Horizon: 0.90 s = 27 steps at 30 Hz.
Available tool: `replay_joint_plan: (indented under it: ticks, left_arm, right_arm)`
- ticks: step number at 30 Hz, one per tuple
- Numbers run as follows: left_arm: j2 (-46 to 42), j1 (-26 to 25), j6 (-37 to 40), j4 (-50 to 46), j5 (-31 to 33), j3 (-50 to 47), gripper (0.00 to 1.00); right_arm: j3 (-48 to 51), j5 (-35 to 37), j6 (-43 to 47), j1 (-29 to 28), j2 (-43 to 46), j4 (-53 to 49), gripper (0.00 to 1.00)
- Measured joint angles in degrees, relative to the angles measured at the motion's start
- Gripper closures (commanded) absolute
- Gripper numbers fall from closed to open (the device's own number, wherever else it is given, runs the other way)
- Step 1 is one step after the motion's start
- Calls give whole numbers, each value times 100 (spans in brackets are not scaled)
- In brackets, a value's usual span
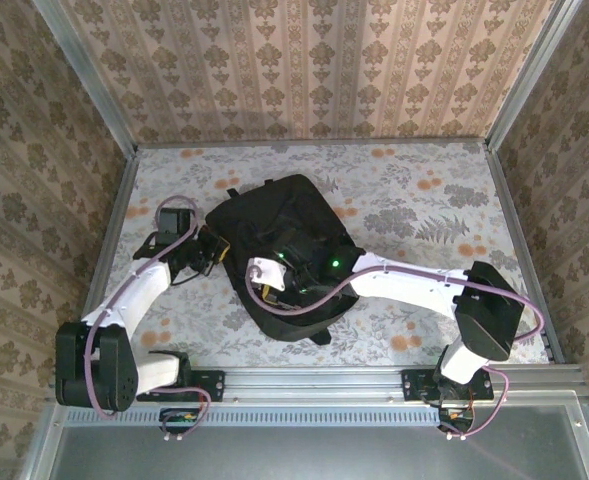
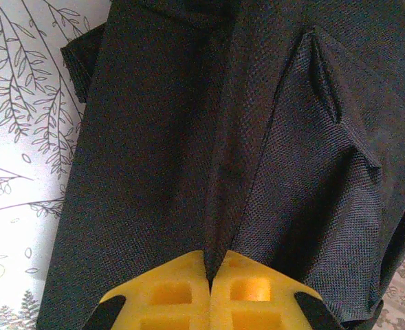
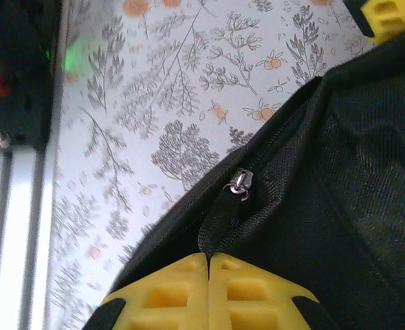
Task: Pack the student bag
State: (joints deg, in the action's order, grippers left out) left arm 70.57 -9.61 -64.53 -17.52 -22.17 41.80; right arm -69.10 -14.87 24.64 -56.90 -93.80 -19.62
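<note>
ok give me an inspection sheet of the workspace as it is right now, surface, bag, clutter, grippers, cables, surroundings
surface: table with a floral print top
job's things: student bag, black, lying mid-table between the two arms
clutter: nothing seen
grippers: left gripper shut, with a fold of the bag's fabric pinched between its fingers; right gripper shut, apparently on the fabric tab of the zip pull
cables: purple cables run along both arms; the right arm's loop passes over the bag
surroundings: wallpapered walls on three sides, metal rail at the near edge carrying the arm bases
</note>
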Motion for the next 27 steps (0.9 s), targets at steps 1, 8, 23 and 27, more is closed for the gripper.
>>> replay_joint_plan:
  ticks: [1, 8, 23, 27]
  left_arm:
    - [28, 0, 11, 0, -9, 20, 100]
    - [275, -11, 162, -192, -28, 358, 100]
    - [1150, 4, 824, -844, 295, 1443, 100]
    - [1307, 31, 990, -1025, 363, 1659, 100]
  right_arm:
    - [-92, 24, 284, 0, -46, -96, 100]
    - [-505, 144, 1838, -105, -146, -752, 100]
    - [-584, 236, 2684, -487, -76, -1950, 100]
    - [-564, 227, 2660, -487, 105, -2059, 100]
